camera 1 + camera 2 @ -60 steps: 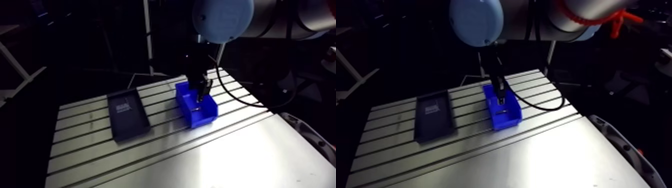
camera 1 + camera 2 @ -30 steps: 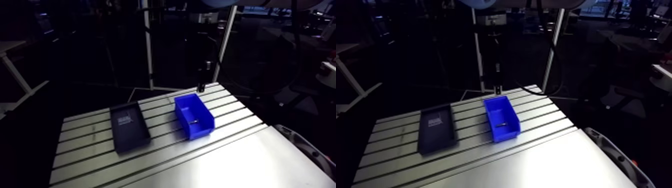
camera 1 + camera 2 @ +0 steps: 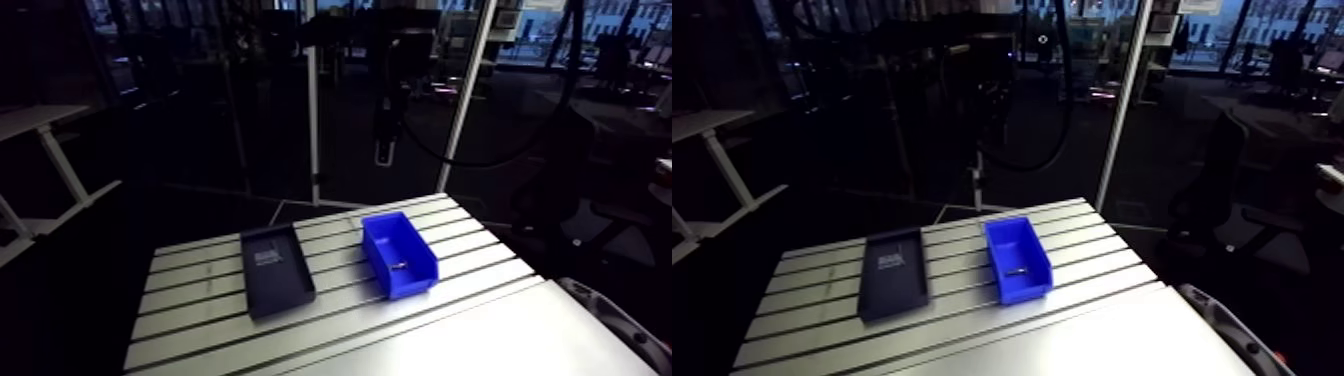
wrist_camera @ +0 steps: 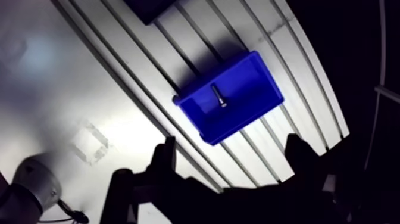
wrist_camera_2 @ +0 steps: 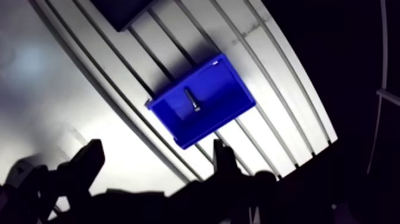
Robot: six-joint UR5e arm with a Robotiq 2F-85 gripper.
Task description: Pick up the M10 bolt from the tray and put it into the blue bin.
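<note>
The blue bin (image 3: 400, 256) stands on the slotted table to the right of the dark tray (image 3: 277, 271). A small silver bolt (image 4: 218, 95) lies on the floor of the bin (image 4: 253, 89), loose and touching nothing else. My gripper (image 4: 231, 140) hangs high above the table, over the bin's near edge, open with nothing between its fingers (image 4: 165, 156). In the arm view the gripper (image 3: 385, 150) shows small and dark, well above the table's far edge. I can make out only a pale marking inside the tray.
A smooth aluminium plate (image 3: 480, 335) covers the table's front part beyond the slots. Two upright posts (image 3: 313, 110) stand behind the table's far edge. One corner of the tray (image 4: 149, 6) shows ahead of the gripper in the wrist view.
Earlier the gripper was down inside the blue bin; it has since lifted straight up and far clear of it. The bolt stays in the bin. The arm camera rose too.
</note>
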